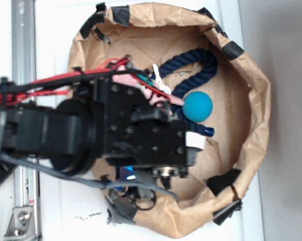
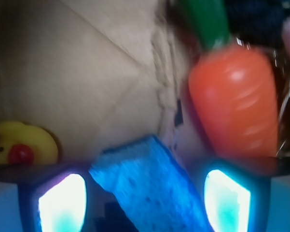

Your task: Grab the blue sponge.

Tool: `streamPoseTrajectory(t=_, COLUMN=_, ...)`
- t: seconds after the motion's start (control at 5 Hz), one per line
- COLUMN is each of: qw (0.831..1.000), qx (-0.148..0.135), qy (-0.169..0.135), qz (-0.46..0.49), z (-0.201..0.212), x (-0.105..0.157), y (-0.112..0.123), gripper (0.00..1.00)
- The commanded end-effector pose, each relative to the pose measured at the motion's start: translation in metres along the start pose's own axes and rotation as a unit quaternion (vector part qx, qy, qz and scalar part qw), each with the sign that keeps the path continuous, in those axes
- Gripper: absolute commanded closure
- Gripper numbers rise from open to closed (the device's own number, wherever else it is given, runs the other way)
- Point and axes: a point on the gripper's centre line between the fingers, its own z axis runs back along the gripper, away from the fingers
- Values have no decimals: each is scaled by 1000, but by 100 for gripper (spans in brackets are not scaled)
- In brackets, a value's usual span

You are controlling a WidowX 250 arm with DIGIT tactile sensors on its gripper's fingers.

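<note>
In the wrist view the blue sponge (image 2: 149,186) lies flat on the brown paper floor, running diagonally between my two fingers. My gripper (image 2: 145,195) is open and low over it. The left finger (image 2: 62,203) and the right finger (image 2: 227,199) each stand a little apart from the sponge's sides. In the exterior view my black arm (image 1: 140,135) reaches into the paper-lined bin (image 1: 251,125) and hides the gripper and the sponge.
An orange toy carrot (image 2: 234,104) with a green top lies just beyond the right finger. A yellow rubber duck (image 2: 19,142) sits at the left. A teal ball (image 1: 197,106), a navy rope loop (image 1: 191,70) and a pink item (image 1: 124,79) lie in the bin.
</note>
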Motion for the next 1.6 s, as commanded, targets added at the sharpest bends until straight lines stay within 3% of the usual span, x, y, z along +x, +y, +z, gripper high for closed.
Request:
streamPoseTrajectory(t=0.0, qw=998, qx=26, qy=3, qz=-58, z=-4, x=-18, y=10, gripper=0)
streamPoseTrajectory(t=0.2, qw=998, qx=15, qy=7, qz=-55, z=-7, x=-14, y=23, gripper=0)
streamPoseTrajectory(t=0.4, qw=999, qx=8, qy=-3, qz=-52, z=-2, x=-14, y=30, gripper=100)
streamPoseTrajectory(t=0.6, qw=998, qx=11, qy=-20, qz=-58, z=5, x=-16, y=30, gripper=100)
streamPoseTrajectory(t=1.2, qw=997, qx=14, qy=-21, qz=-72, z=0, x=-19, y=29, gripper=100)
streamPoseTrajectory(t=1.4, qw=996, qx=7, qy=-86, qz=-25, z=53, x=-9, y=46, gripper=100)
